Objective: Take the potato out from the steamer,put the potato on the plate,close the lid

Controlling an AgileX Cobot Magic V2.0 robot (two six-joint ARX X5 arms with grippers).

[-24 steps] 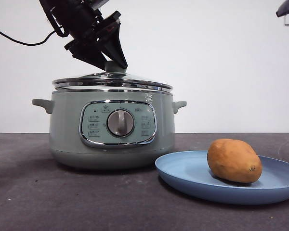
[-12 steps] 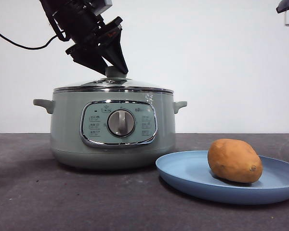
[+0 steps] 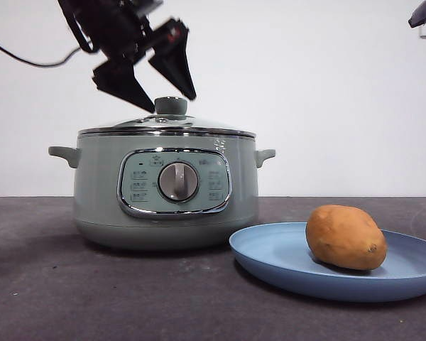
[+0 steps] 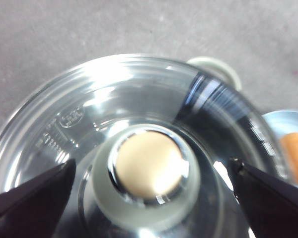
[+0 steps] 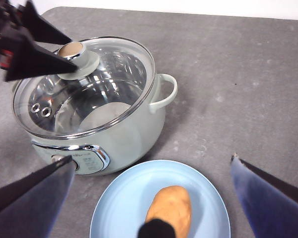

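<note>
Hovering with my left end effector [image 3: 167,89] released, jaws spread either side of the knob [image 3: 170,106] just below, I could clip it lifting off and skew the lid [image 3: 167,125].

In the front view the steamer [image 3: 166,190] with its lid [image 3: 167,125] fills the left-centre, and the left claw [image 3: 172,104] hangs spread just above the knob, blocking the upper left. The plate [image 3: 284,264] and potato [image 3: 345,236] occupy the lower right. Bare table [image 3: 92,298] lies open along the bottom left, and the upper right stands free.
</note>
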